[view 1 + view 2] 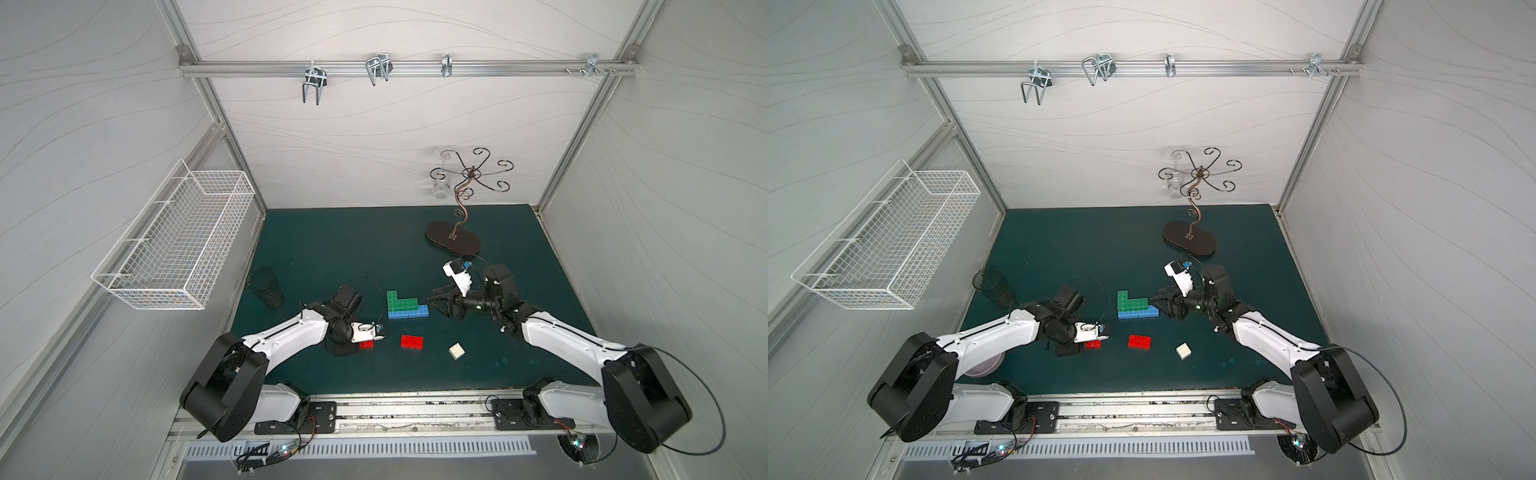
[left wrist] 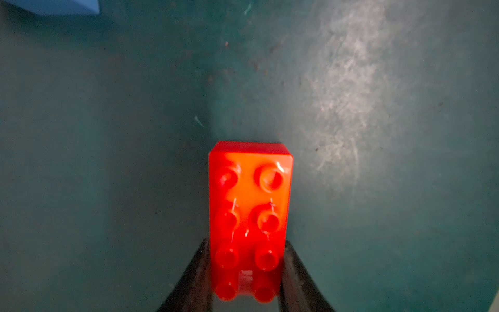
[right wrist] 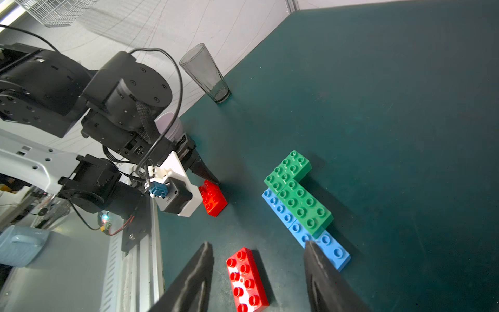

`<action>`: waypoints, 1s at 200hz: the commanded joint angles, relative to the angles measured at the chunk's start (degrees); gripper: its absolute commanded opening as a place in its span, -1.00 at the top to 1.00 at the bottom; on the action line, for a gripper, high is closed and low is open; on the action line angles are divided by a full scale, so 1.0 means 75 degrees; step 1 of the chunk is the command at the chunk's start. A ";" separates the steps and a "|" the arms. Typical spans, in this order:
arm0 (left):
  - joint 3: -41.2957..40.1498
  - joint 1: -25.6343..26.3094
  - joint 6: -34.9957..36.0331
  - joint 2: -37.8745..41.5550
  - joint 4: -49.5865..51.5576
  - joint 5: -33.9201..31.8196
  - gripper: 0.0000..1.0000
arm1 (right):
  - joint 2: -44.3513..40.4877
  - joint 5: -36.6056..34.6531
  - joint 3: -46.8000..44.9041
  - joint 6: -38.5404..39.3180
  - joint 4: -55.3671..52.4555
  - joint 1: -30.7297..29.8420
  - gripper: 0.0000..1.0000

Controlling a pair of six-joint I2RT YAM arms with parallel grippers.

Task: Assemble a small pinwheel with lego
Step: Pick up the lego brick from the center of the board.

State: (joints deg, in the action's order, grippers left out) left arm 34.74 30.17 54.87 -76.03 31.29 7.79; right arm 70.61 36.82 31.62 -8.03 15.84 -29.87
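Red brick [image 2: 249,210] is sitting gripped between the closed left jaws, low on the table [image 1: 332,249]. Right jaws are hanging open and empty just beside the blue end of the half-built pinwheel [image 1: 405,307], a green L over a blue row, mid-table. Second red brick [image 1: 412,341] and white brick [image 1: 456,351] are lying loose nearer the front.

L-shaped green bricks [image 1: 399,302] atop blue bricks [image 1: 409,314], red brick [image 1: 412,342] and white brick [image 1: 456,351] loose nearby, other red brick [image 2: 249,210] clamped in left end effector [image 2: 247,248]
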 commanded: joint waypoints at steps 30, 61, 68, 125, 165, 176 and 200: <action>-0.0150 0.0276 -0.0572 0.0074 -0.0339 0.0458 0.32 | 0.0386 0.0286 0.0307 -0.0255 -0.0459 0.0004 -0.11; 0.0172 0.0301 -0.0670 -0.0199 -0.0155 0.0603 0.54 | 0.0934 0.0573 0.0250 -0.0964 -0.0233 -0.0013 -0.04; 0.0223 0.0307 -0.0705 -0.0280 -0.0137 0.0740 0.43 | 0.0984 0.0596 0.0166 -0.1079 -0.0172 -0.0012 -0.04; 0.0331 0.0652 -0.0905 -0.0691 -0.0110 0.0654 0.18 | 0.0596 0.0363 -0.0055 -0.1017 -0.0585 -0.0028 -0.04; 0.0352 0.0696 -0.1058 -0.0746 -0.0394 0.0325 -0.99 | 0.0516 0.0365 0.0046 -0.0991 -0.0682 -0.0033 -0.03; 0.0272 0.0688 -0.0914 -0.0622 -0.0398 0.0226 -0.99 | 0.0501 0.0386 0.0082 -0.0992 -0.0708 -0.0023 -0.04; -0.0122 0.0689 -0.0473 -0.0077 -0.0451 0.0296 -0.97 | 0.0434 0.0379 0.0117 -0.0976 -0.0745 -0.0022 -0.04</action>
State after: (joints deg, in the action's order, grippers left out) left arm 36.84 34.94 48.07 -79.72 27.40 10.68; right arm 75.44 39.48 31.48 -15.25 11.66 -29.87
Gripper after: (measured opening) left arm 0.995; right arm 0.518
